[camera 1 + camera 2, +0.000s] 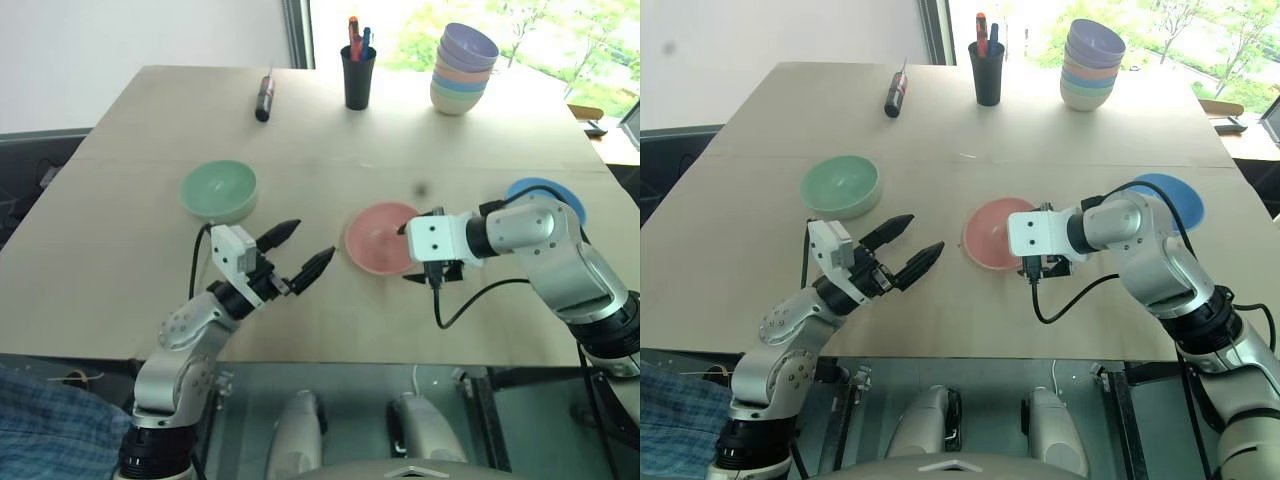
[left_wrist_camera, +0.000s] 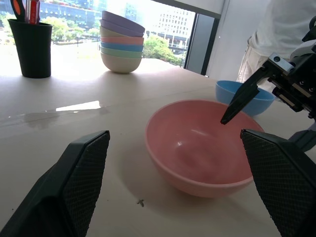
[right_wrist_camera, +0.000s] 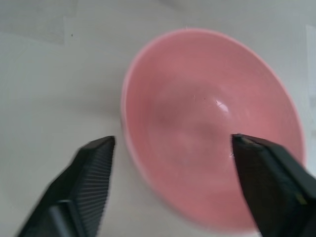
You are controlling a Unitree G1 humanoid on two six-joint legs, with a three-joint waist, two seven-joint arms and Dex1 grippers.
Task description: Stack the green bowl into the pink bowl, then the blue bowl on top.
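Note:
The green bowl [image 1: 218,190] sits empty on the table's left half. The pink bowl [image 1: 376,238] stands empty at the middle. Behind my right arm, the blue bowl [image 1: 548,190] rests at the right, partly hidden. My left gripper [image 1: 308,242] hovers open and empty between the green and pink bowls, pointing at the pink one [image 2: 197,148]. My right gripper [image 3: 173,139] is open and empty just above the pink bowl's right side, one finger over the inside and one outside the rim. One of its fingers [image 2: 241,96] shows in the left wrist view.
A tall pile of pastel bowls [image 1: 463,68], a black pen cup [image 1: 358,75] and a dark-handled tool [image 1: 265,97] stand along the far edge. A person in light clothes [image 2: 286,34] stands beyond the table's right side. The table's front edge runs just below my arms.

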